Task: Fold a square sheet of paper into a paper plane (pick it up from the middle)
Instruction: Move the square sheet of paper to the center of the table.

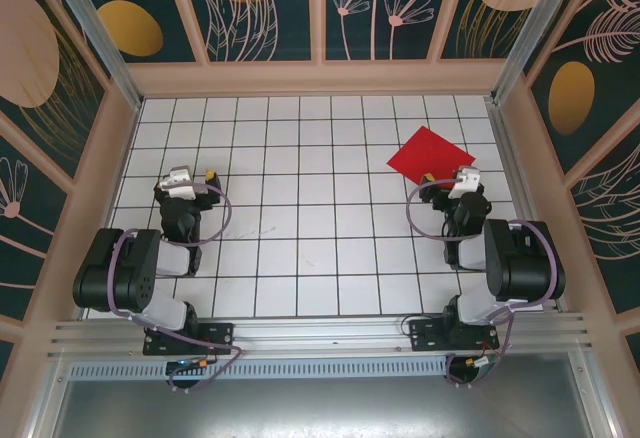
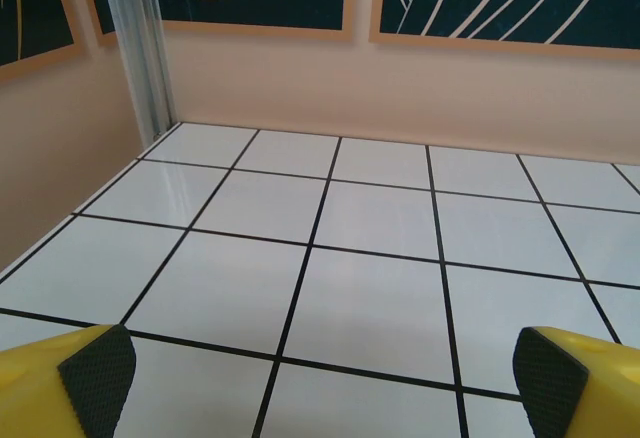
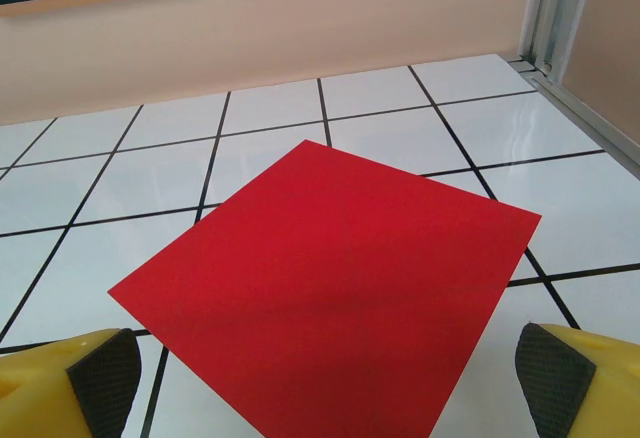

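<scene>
White tiled table (image 1: 300, 238) carries the square sheet of paper (image 1: 432, 156) flat near its far right corner. Left gripper (image 1: 185, 180) and right gripper (image 1: 462, 180) stand wide open, empty. Nothing is folded yet; next, I think, the right gripper must take the sheet's middle.

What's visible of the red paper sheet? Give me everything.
The red paper sheet is a plain, thin, bright red square, unmarked and with no folds or creases showing. It lies flat on the white gridded table, far right area, turned diagonally to the grid lines. The right gripper stands open just at its near side; nothing holds it.
</scene>
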